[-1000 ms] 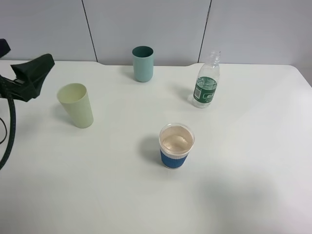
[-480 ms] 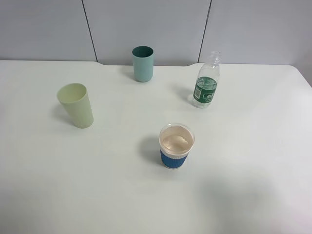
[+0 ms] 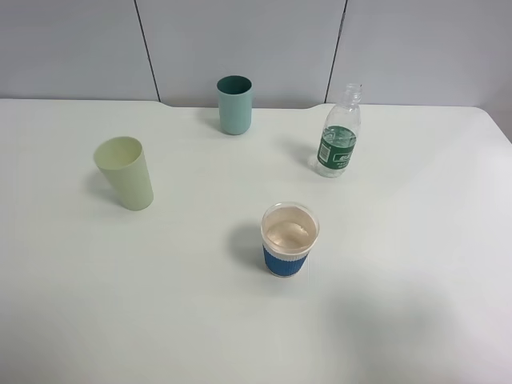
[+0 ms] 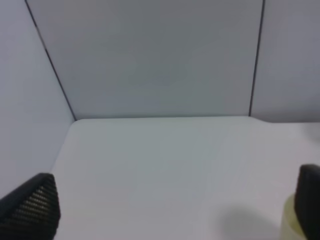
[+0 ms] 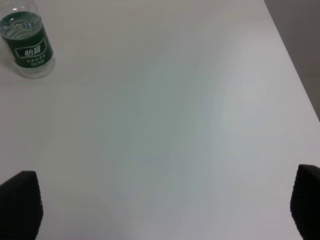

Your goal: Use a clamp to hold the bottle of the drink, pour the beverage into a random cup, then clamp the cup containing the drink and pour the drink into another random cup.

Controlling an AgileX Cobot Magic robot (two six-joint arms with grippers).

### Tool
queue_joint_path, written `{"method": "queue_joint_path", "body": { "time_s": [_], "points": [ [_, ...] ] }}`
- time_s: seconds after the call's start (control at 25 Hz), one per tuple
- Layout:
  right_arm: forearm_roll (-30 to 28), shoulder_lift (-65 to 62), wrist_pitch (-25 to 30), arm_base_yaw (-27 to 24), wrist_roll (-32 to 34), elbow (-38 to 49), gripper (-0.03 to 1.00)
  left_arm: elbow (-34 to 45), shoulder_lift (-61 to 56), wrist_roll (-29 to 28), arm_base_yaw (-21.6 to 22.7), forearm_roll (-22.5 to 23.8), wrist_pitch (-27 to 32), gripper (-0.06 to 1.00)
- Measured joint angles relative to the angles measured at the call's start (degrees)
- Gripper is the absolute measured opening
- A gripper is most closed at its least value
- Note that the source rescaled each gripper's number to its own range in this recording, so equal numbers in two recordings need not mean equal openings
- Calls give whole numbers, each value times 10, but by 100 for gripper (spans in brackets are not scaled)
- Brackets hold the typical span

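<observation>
Three cups and a green-labelled water bottle well apart on the white table, pale yellow-green tumbler left, blue-sleeved paper cup holding liquid centre, teal tumbler near far edge, left wrist: left gripper spread wide, tumbler rim beside one finger, right wrist: right gripper released over bare tabletop, bottle well apart

The bottle carries the only print: a green label with a white framed panel of two characters, too blurred to read. From the high camera, the label shows white marks, illegible. Nothing else near the bottle bears lettering
</observation>
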Motion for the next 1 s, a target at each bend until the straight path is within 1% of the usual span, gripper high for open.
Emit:
{"method": "queue_joint_path", "body": {
  "time_s": [0.16, 0.4, 0.48, 0.64, 0.8, 1.0],
  "points": [
    [0, 0, 0, 0, 0, 0, 100, -13, -45, 12, 10, -2, 76, 97],
    [0, 0, 0, 0, 0, 0, 100, -14, -116, 12, 44, -22, 218, 98],
    [0, 0, 0, 0, 0, 0, 100, -14, -144, 12, 50, -29, 251, 98],
    [0, 0, 0, 0, 0, 0, 100, -6, -207, 12, 53, -33, 283, 98],
    [0, 0, 0, 0, 0, 0, 100, 12, -263, 12, 53, -35, 288, 98],
    [0, 0, 0, 0, 0, 0, 100, 24, -273, 12, 53, -55, 310, 98]
  ]
}}
